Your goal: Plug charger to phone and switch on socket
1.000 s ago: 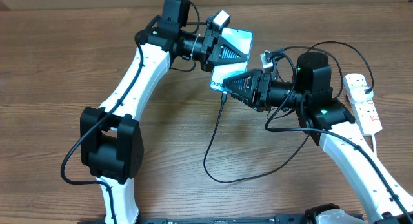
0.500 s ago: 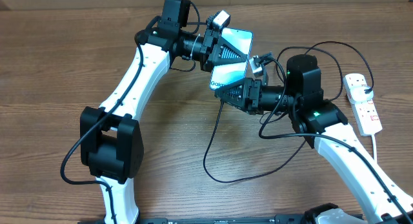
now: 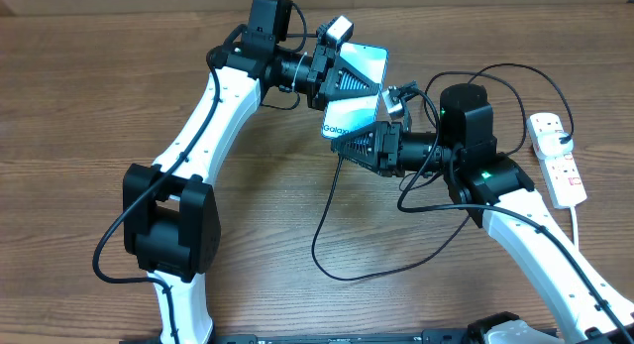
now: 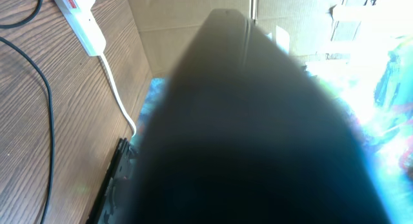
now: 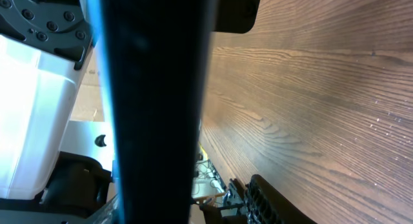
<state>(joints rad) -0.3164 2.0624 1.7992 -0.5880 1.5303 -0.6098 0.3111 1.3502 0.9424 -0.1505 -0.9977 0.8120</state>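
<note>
Overhead, the surface (image 3: 79,106) lay open at left and front, and the socket (image 3: 557,158) sat near its right edge. The left end effector (image 3: 369,84) pinched the phone (image 3: 367,57), which was tilted with its teal screen up. The right end effector (image 3: 344,144) met the phone's lower edge, where the looped charger (image 3: 325,213) ended — its spread could not be told. Left wrist: mostly a dark blur, with the socket at top left. Right wrist: the phone's dark, blue-rimmed edge stood close — bare surface beyond.

The left arm (image 3: 203,116) and right arm (image 3: 540,240) pair glossy white link shells with boxy black joint housings, thin black cables (image 3: 119,247) looping beside them. A small green light (image 3: 485,173) glows on the right arm's black housing.
</note>
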